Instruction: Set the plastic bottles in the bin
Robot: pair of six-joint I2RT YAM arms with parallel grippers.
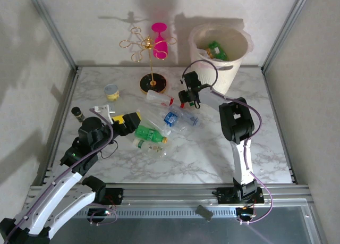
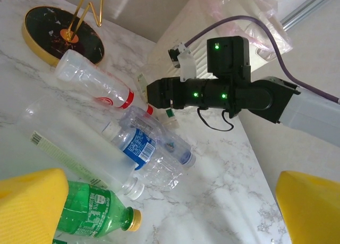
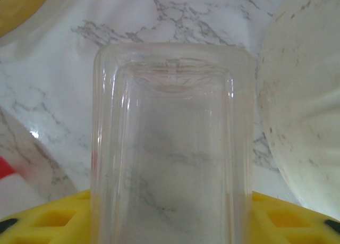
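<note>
Several plastic bottles lie mid-table: a green bottle, a blue-labelled clear bottle and a red-capped clear bottle. The cream bin stands at the back right with a green bottle inside. My right gripper is left of the bin, its yellow fingers pressed against both sides of a clear bottle. My left gripper is open just left of the pile, with nothing between its fingers.
A gold wire stand with a pink glass rises on a round black base at the back centre. A yellow tub with a grey lid and a dark vial sit at the left. The bin wall is close on the right gripper's right.
</note>
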